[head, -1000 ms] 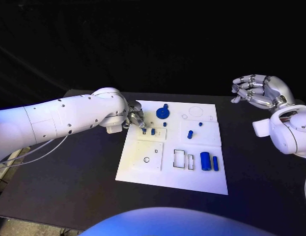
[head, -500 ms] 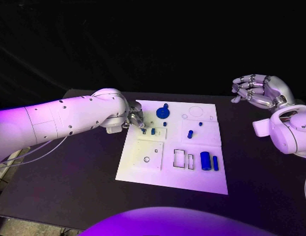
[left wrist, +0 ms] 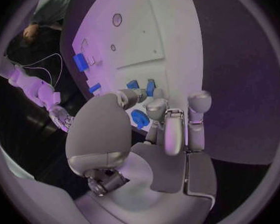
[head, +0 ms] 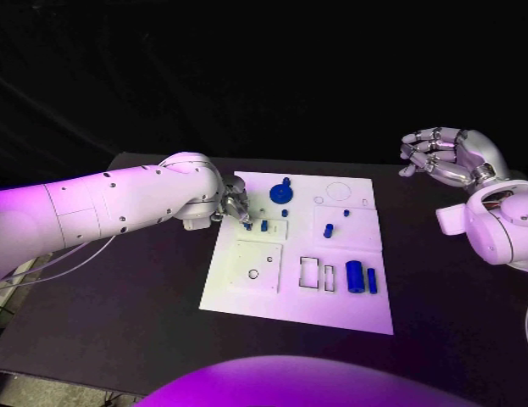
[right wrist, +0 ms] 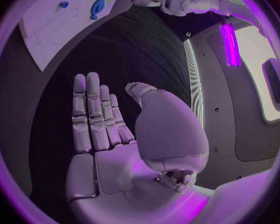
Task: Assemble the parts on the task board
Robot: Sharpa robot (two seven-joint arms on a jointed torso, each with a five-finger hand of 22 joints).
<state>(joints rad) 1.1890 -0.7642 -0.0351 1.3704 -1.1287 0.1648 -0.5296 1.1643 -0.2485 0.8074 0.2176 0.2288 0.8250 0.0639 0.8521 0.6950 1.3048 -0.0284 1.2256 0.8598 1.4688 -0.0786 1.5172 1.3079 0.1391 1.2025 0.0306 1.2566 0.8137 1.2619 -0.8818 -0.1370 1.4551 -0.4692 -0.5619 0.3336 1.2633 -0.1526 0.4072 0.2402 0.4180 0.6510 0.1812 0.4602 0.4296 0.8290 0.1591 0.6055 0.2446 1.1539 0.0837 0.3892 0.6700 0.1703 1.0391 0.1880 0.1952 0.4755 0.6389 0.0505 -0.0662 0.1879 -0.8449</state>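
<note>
Left hand (head: 232,206) sits low at the left edge of the task board (head: 255,292), at the board's far-left quarter. Its fingertips (left wrist: 157,106) are bunched close over two small blue pegs (head: 257,226) standing in a recessed panel there. Left wrist view shows the fingers curled in toward those pegs, but whether anything is actually pinched I cannot tell (the fingers cover the contact).

Right hand (head: 449,158) is raised off beyond the table's (head: 117,322) far right corner, well apart from the board. It holds nothing; right wrist view shows the fingers (right wrist: 90,114) stretched straight and side by side, the thumb standing apart.

Parts on the board:
- round blue disc (head: 280,195) with a knob, near the far edge, just beyond the left hand
- short blue peg (head: 329,231) near the middle
- tiny blue piece (head: 346,214) just beyond it
- large blue cylinder (head: 355,277) and a slim blue bar (head: 371,281), side by side toward the near right
- empty rectangular slots (head: 316,275) just left of the cylinder
</note>
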